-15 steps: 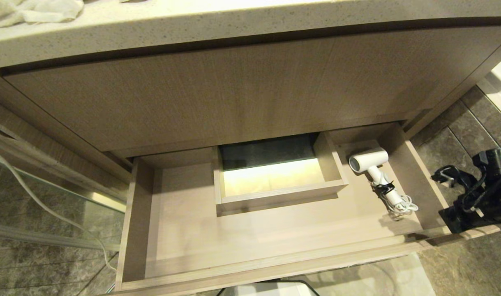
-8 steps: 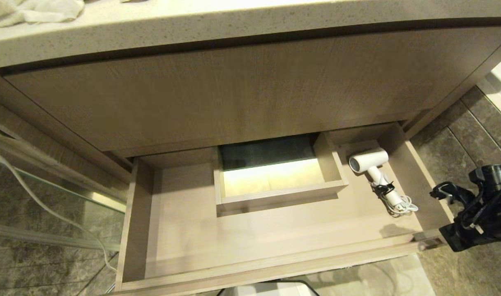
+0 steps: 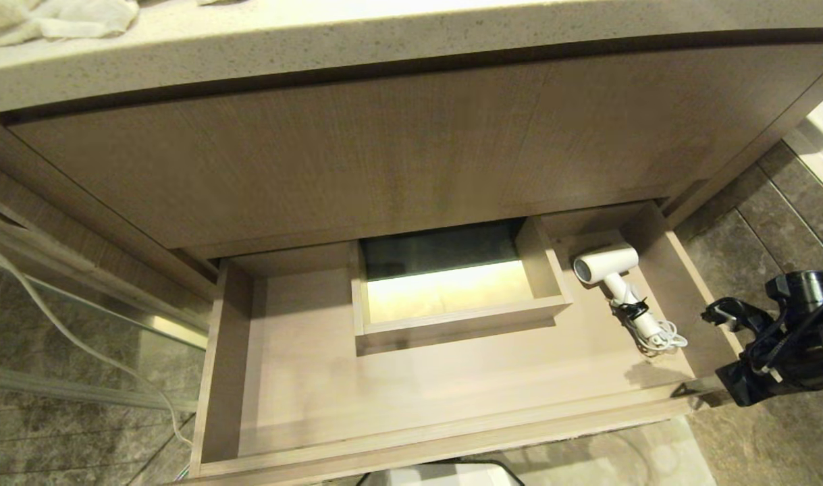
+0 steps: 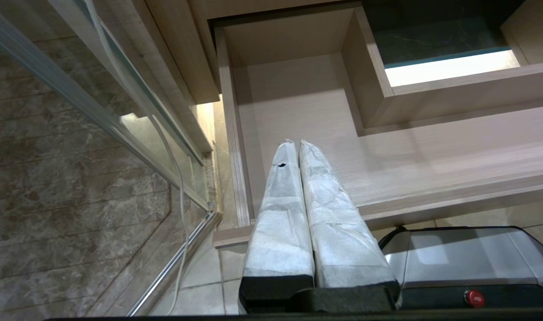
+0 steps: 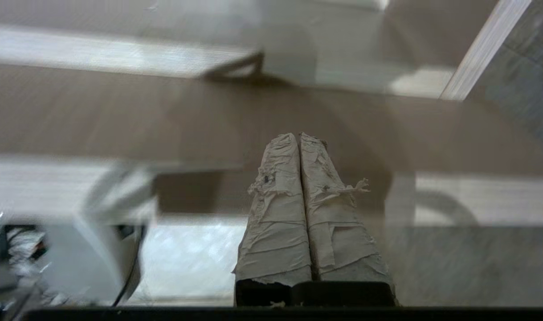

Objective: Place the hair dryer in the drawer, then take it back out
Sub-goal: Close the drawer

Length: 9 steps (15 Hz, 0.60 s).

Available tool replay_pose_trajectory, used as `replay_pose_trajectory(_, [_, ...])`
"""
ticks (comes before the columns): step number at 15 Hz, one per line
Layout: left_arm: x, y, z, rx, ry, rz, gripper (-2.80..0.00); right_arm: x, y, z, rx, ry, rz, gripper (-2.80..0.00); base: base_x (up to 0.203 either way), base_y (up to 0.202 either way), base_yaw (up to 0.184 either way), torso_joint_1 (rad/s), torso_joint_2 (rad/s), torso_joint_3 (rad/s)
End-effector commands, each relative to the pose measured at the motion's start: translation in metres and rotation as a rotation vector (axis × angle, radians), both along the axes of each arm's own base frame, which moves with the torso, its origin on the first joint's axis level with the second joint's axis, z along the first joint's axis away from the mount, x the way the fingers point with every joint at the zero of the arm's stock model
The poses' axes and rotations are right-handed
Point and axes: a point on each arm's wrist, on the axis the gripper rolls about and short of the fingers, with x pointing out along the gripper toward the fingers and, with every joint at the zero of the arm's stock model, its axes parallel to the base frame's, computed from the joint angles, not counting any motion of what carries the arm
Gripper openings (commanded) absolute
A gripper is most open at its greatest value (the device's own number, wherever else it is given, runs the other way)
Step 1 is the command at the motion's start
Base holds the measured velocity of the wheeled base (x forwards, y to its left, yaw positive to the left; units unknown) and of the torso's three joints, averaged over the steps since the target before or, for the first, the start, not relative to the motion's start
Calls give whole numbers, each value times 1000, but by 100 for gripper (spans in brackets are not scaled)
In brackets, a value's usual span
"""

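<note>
The drawer (image 3: 418, 385) stands pulled out under the vanity, with a boxed cutout (image 3: 452, 290) at mid-back. In its right rear part lies the small white hair dryer (image 3: 610, 266), grey end to the left and bundled cord toward the front; nothing holds it. My right arm (image 3: 782, 344) hangs outside the drawer's front right corner. Its gripper (image 5: 299, 136) is shut and empty, pointing at the drawer's blurred front (image 5: 120, 116). By the front left corner, outside the drawer, my left gripper (image 4: 296, 143) is parked, shut and empty.
A taller wood-grain front panel (image 3: 384, 148) overhangs the drawer's back. A white cloth (image 3: 53, 17) lies on the speckled countertop. A glass panel with a white cable (image 3: 80, 344) stands at the left. My base (image 4: 467, 258) sits just before the drawer front, on tiled floor.
My right arm has drifted slightly toward the near side beside the drawer's front right corner. The hair dryer and the drawer have not moved.
</note>
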Motion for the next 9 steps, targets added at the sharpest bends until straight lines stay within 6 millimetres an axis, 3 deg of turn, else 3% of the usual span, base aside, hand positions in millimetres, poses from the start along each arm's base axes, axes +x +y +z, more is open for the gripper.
replay_pose_trajectory(1, [0,0,0,0,1,0,-280,8,-2,11,-30,-74,16,-280,0,0,0,0,0,0])
replay_pose_trajectory(9, [0,0,0,0,1,0,-280,-17,6,53,-86,-191,32,-280,0,0,0,0,0,0])
